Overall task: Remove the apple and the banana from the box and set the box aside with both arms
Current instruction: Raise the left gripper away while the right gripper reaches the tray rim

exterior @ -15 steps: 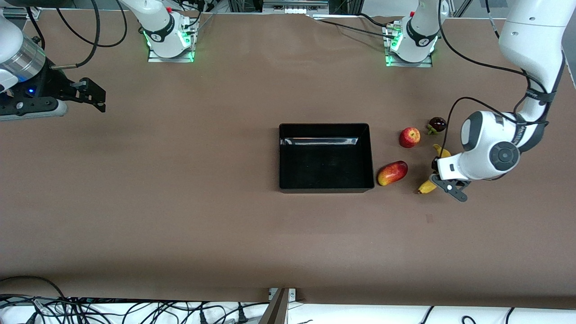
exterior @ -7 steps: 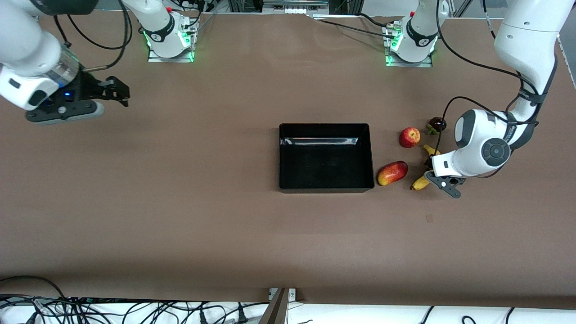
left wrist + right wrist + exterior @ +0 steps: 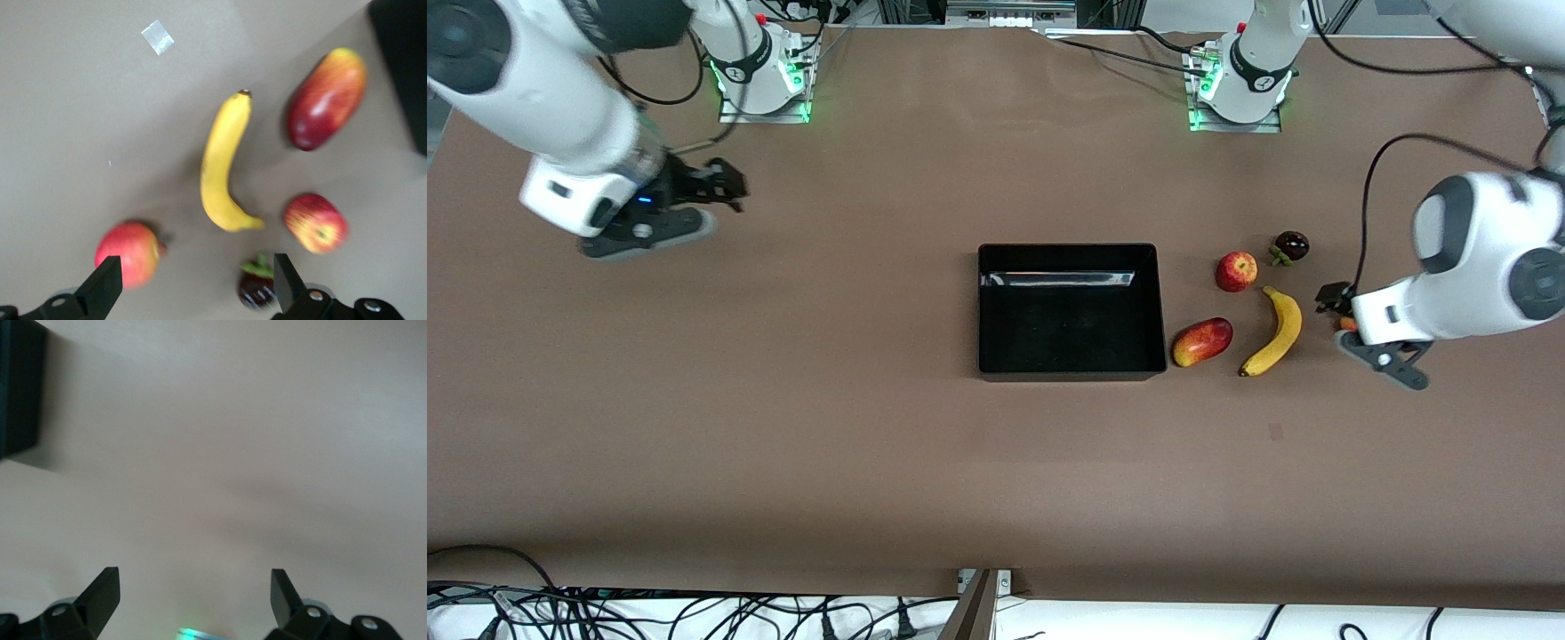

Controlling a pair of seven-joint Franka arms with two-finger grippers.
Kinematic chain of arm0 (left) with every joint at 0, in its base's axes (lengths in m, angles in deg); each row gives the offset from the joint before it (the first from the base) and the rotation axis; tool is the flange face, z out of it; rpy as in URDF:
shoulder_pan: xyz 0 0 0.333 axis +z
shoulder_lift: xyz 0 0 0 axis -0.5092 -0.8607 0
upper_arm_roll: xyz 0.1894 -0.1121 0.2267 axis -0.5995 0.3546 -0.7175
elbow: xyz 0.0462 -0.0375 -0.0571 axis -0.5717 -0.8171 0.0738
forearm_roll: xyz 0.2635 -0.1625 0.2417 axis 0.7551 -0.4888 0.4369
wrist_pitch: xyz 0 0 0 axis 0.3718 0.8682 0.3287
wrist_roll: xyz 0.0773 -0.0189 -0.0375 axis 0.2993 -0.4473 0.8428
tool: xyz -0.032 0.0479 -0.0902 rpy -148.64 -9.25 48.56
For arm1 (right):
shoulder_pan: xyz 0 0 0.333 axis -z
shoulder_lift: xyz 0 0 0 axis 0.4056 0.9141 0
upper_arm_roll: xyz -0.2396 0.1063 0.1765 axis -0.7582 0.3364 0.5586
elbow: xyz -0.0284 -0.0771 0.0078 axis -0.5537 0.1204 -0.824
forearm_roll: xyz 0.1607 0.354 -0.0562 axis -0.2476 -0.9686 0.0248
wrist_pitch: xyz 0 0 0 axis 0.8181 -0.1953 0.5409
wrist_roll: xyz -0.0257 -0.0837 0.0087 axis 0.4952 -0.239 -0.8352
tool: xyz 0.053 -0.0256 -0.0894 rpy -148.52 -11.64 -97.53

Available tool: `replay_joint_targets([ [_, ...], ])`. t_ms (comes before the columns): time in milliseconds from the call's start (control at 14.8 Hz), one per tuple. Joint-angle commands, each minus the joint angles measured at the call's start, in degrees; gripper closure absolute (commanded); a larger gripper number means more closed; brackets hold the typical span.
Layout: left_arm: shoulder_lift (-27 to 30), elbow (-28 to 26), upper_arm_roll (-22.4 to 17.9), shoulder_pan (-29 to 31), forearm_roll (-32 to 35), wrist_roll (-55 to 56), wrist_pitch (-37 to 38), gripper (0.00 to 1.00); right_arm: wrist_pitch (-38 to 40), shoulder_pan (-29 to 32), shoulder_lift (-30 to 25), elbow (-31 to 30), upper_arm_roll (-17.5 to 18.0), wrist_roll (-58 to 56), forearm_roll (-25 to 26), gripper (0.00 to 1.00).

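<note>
- Tape (image 3: 1276, 432), a tiny bit of it, is sticking to the brown table (image 3: 871, 462) nearest to the front camera, well apart from the fruit.
- Next the banana (image 3: 1273, 331) is lying flat on the table, between the mango (image 3: 1202, 341) and the left gripper (image 3: 195, 267). It is touching nothing.
- It is long, yellow and bent. Its long way is running from near to far. Its dark tip is pointing toward the front camera and its thin stem is pointing toward the apple (image 3: 1236, 271). Its bend is bulging toward the left arm's end of the table.
- The left gripper is hanging over the table just beside the banana, toward the left arm's end, with its fingers (image 3: 103, 287) spread wide and gripping nothing.
- A round red fruit (image 3: 127, 253) is sitting close under it. From the front the left arm (image 3: 1476, 267) is hiding nearly all of it, and only an orange bit is peeking out.
- The black tray (image 3: 983, 311) is sitting in the middle of the table, just beside the mango. It is shiny, and its long sides are running from one arm's end to the other.
- The apple is sitting a bit farther than the banana. It is small, round and red with yellow streaks.
- The mangosteen (image 3: 1290, 245) is sitting farther still. In the left wrist view it is dark, and a finger is hiding part of it.
- The right gripper (image 3: 734, 185) is hanging over bare table toward the right arm's end, well apart from the tray, with its fingers spread wide and gripping nothing.
</note>
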Motion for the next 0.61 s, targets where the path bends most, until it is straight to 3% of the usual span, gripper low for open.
replay_joint_targets([
  [0,4.3,1.6,-0.9,-1.6,-1.6,7.8,5.4,0.0,-4.0,-4.3,3.8,1.0,-0.3,6.1,-3.0,0.0],
  [271,8.5,6.2,-9.4,-10.0,-3.8,14.4,10.5,0.0,-12.7,-11.7,11.0,0.9,-0.3,15.4,-3.1,0.0],
  [542,14.4,7.3,-10.1,-13.4,-2.4,18.7,12.6,0.0,-24.3,-18.6,19.3,1.0,-0.3,25.6,-3.4,0.0],
])
